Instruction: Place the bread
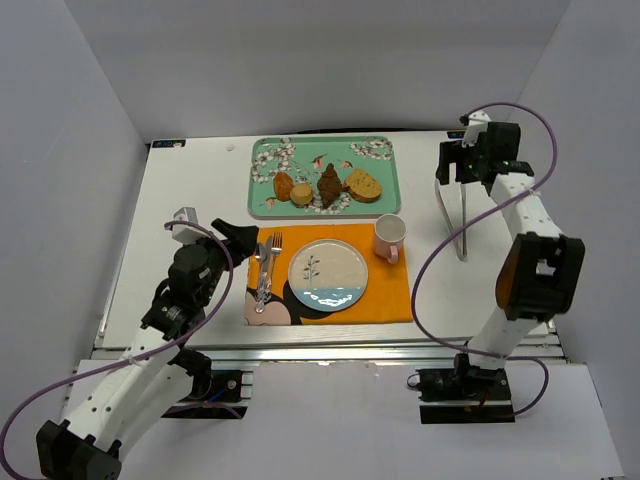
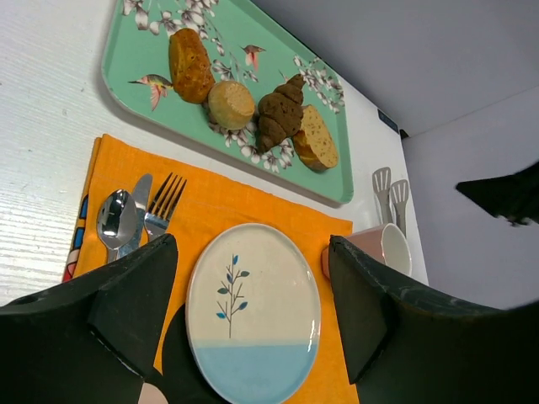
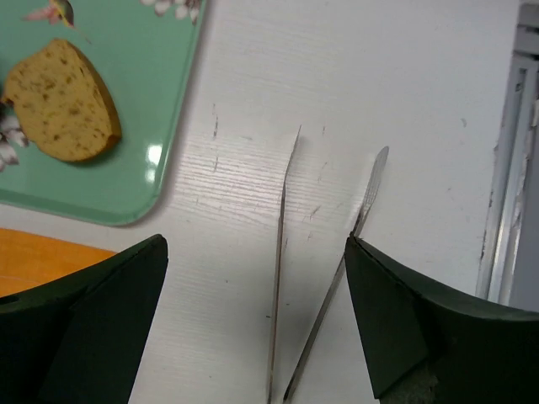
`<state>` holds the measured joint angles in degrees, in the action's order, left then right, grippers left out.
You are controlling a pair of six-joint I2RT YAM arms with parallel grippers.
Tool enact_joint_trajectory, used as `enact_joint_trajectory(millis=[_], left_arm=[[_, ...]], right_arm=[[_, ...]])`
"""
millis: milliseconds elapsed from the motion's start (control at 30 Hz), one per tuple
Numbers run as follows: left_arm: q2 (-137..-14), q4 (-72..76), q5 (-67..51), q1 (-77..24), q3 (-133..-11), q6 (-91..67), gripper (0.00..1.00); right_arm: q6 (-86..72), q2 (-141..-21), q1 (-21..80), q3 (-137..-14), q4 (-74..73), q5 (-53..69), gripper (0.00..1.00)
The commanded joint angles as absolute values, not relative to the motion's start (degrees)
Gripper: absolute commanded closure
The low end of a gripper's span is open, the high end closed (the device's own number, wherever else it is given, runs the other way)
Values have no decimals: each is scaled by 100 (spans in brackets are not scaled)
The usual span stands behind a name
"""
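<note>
The bread lies on the tray (image 1: 262,200) at the far side of the worktop (image 1: 190,190), four pieces in a row: a roll (image 1: 284,186), a bun (image 1: 301,193), a croissant (image 1: 328,186) and a slice (image 1: 364,185). The task does not say which one is meant, so we cannot tell. The slice lies flat, its long axis across the tray, tipped a little toward the near right. The croissant runs near to far, one tip pointing at the plate (image 1: 328,275). The roll lies roughly the same way; the bun is round.

Our right pincer (image 3: 254,252) hangs wide open over the tongs (image 3: 279,278), gripping nothing. Our left pincer (image 2: 251,252) is just as wide and empty, left of the plate and aimed toward it.

We judge the tongs the weak spot: their arms are thin and low on the worktop, so closing jaws may skate them aside instead of lifting them. The pieces touch one another, so taking one may drag its neighbour. The cup (image 1: 390,235) stands just beside the plate and may get knocked.
</note>
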<state>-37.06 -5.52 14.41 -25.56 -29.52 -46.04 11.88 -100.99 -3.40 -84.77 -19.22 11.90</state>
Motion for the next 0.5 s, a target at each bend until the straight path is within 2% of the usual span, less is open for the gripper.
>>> enact_joint_trajectory(millis=[0, 67, 100, 133, 167, 200, 233, 300, 333, 367, 400, 467], left_arm=[[-3735, -422, 1476, -2531, -3129, -4509, 19], [-3735, -457, 1468, -2531, -3146, -4517, 19], [-3709, -492, 1476, -2531, -3146, -4518, 19], [-3709, -492, 1477, -2531, -3146, -4518, 19], [-3657, -544, 1494, -2531, -3138, -4526, 19], [-3621, -571, 1512, -2523, -3112, -4526, 19], [-3586, -589, 1529, -2522, -3094, -4526, 19], [-3463, -606, 1564, -2531, -3006, -4570, 19], [-3428, -598, 1573, -2523, -2971, -4588, 19], [-3393, -572, 1573, -2522, -2936, -4640, 19], [-3340, -563, 1573, -2531, -2875, -4658, 19], [-3322, -562, 1564, -2522, -2856, -4667, 19]], right_arm=[[730, -9485, -448, -7711, -636, 958, 11], [1060, -8951, -719, -6861, 319, 1550, 11], [1820, -8712, -999, -6429, 430, 2704, 16], [1828, -8658, -1072, -6294, 431, 3168, 27], [2124, -8631, -1072, -6197, 413, 3286, 42], [2292, -8631, -1072, -6153, 213, 3331, 76], [2320, -8718, -1072, -6161, 63, 3427, 87], [2295, -8832, -1072, -6284, -454, 3367, 93], [2250, -8885, -1072, -6293, -527, 3210, 92], [2233, -8894, -1072, -6232, -562, 3147, 88], [2224, -8886, -1072, -6171, -571, 2990, 61], [2127, -8912, -959, -6047, -422, 2227, 30]])
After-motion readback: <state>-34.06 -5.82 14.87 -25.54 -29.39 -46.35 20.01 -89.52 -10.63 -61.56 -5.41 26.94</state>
